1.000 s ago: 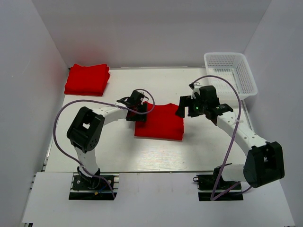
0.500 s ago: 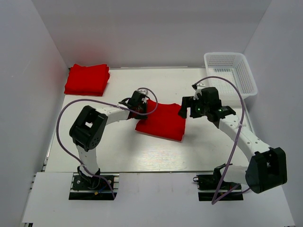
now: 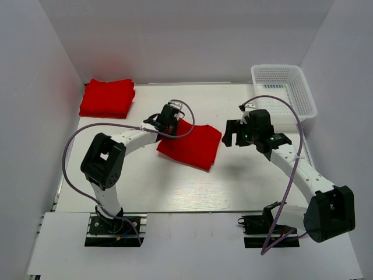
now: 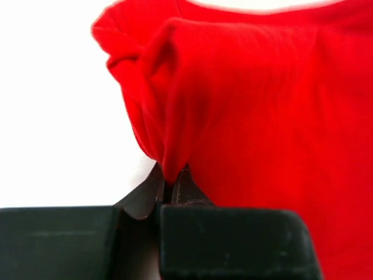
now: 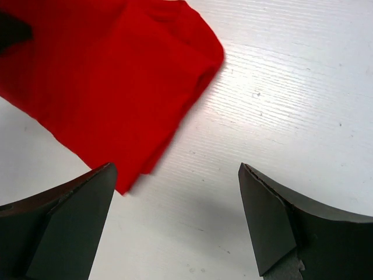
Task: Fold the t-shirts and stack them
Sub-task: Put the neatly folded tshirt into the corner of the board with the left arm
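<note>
A folded red t-shirt (image 3: 191, 146) lies skewed in the middle of the table, its right end showing in the right wrist view (image 5: 99, 76). My left gripper (image 3: 168, 125) is shut on its upper left edge; in the left wrist view a pinch of red cloth (image 4: 233, 99) runs down between the closed jaws (image 4: 170, 182). My right gripper (image 3: 232, 133) hovers just right of the shirt, open and holding nothing (image 5: 175, 192). A stack of folded red t-shirts (image 3: 108, 97) sits at the back left corner.
A white mesh basket (image 3: 284, 91) stands at the back right corner. White walls enclose the table on the left, back and right. Purple cables loop over both arms.
My left gripper has closed on the shirt's edge and dragged it left and back, turning the shirt askew. The right gripper has drawn slightly right, off the shirt, staying open.
</note>
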`<control>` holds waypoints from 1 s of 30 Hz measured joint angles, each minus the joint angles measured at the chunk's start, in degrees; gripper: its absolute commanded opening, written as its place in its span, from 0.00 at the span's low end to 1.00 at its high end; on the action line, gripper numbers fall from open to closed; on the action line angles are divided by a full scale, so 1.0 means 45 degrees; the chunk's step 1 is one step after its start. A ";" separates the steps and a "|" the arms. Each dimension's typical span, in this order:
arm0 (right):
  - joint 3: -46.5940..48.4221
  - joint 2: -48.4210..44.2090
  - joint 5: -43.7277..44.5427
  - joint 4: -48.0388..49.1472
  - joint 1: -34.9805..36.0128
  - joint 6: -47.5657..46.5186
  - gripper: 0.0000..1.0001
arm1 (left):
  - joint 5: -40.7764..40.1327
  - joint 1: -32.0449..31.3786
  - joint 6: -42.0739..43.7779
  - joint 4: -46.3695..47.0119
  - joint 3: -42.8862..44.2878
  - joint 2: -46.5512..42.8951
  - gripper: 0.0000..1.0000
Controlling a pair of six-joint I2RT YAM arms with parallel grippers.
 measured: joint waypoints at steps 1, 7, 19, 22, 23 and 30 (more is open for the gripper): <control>0.0000 -0.0005 0.0092 0.0000 0.0000 0.0000 0.91 | -0.0325 0.0049 0.0287 -0.0175 0.0359 0.0010 0.00; 0.0000 -0.0136 0.0874 0.0000 -0.0010 0.0126 0.91 | -0.1758 0.0549 0.2064 -0.0748 0.2390 0.0194 0.00; 0.0005 -0.0160 0.2671 -0.0005 -0.0044 0.0709 0.91 | -0.2429 0.2506 0.5027 -0.2171 0.6635 0.1948 0.00; 0.0024 -0.0049 0.2798 0.0000 -0.0049 0.0777 0.91 | -0.2419 0.2905 0.5882 -0.2249 0.6926 0.1982 0.00; 0.0039 0.0034 0.2803 0.0000 -0.0058 0.0797 0.91 | -0.2395 0.3021 0.6130 -0.2249 0.6994 0.1982 0.00; 0.0165 0.0758 0.2793 -0.0005 -0.0058 0.1005 0.91 | -0.1642 0.3871 0.8077 -0.2079 0.7490 0.2103 0.00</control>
